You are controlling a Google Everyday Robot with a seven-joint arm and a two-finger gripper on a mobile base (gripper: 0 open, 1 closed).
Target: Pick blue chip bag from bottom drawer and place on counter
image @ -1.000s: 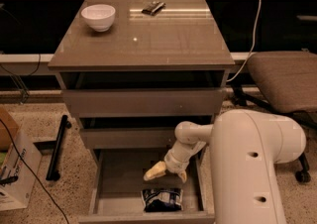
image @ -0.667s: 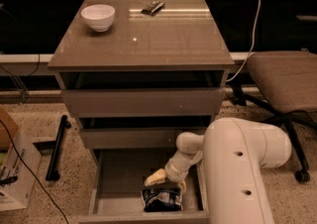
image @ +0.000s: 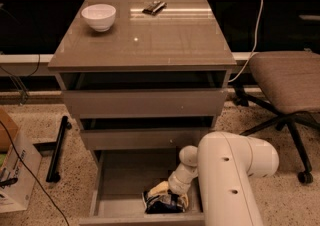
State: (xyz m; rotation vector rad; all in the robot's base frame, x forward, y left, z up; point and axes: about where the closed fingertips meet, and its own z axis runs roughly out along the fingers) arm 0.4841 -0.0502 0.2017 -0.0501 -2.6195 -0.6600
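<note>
Three drawers stack under the counter, and only the bottom drawer is pulled well out toward me, its plain grey floor showing. The blue chip bag lies crumpled in that drawer, toward five o'clock of its floor, close against the low front panel. The gripper is down inside the drawer right on top of the bag, touching its upper edge, with pale yellow parts showing at the bag's eleven and three o'clock. The claw is open, not clenched on the bag.

The white arm fills the space at three o'clock of the drawer; its slim wrist slopes down toward seven o'clock into the tray.

Up on the glossy counter, a white bowl stands at ten o'clock, and a small flat dark item lies at twelve o'clock near the back edge. They are well apart.

A brown office chair stands at three o'clock of the cabinet, and a white cable hangs between the two. On the speckled floor at eight o'clock lie a black bar and a cardboard box.
</note>
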